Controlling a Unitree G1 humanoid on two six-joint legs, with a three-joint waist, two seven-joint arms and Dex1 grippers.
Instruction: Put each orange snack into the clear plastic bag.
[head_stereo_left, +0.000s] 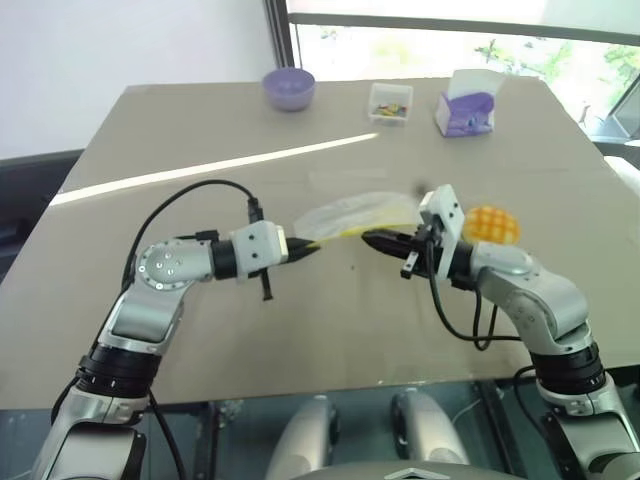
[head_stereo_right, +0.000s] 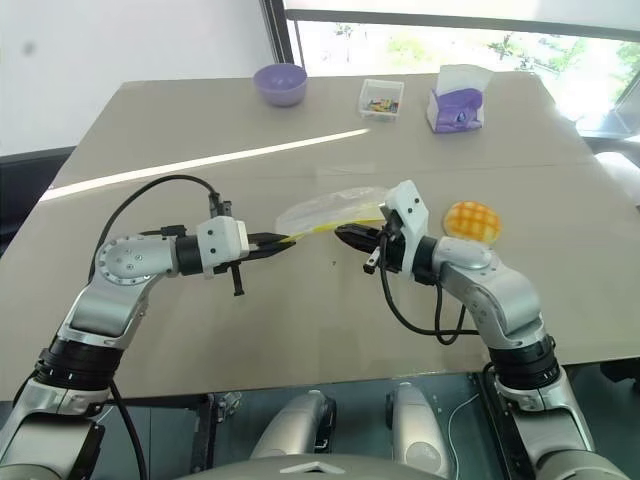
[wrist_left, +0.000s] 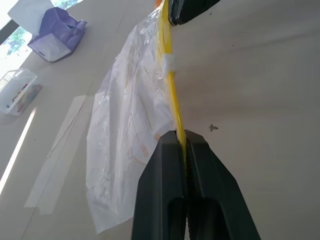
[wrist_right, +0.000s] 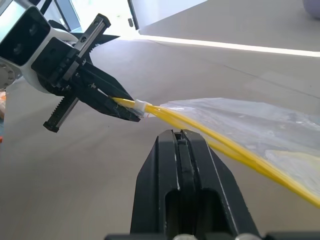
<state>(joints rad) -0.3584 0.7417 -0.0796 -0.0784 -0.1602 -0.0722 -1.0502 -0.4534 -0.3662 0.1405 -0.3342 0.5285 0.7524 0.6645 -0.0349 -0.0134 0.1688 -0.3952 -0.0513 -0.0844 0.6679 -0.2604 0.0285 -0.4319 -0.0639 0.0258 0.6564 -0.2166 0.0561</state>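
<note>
clear plastic bag (head_stereo_right: 325, 212) held above table (head_stereo_right: 150, 140), yellow seal strip (wrist_left: 171, 95) running from left gripper (head_stereo_right: 283, 241) past right gripper (head_stereo_right: 343, 235), only left gripper clamped on it; orange snack (head_stereo_right: 472, 220) on table just beyond right gripper.

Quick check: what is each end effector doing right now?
Left end effector: closed on the yellow seal strip of the clear plastic bag.
Right end effector: closed on nothing, beside the strip.

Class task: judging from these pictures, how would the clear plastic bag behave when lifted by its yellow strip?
The bag is probably floppy: it sags crinkled behind the yellow strip held by the left gripper. Likely very light, since its film looks thin and see-through.
</note>
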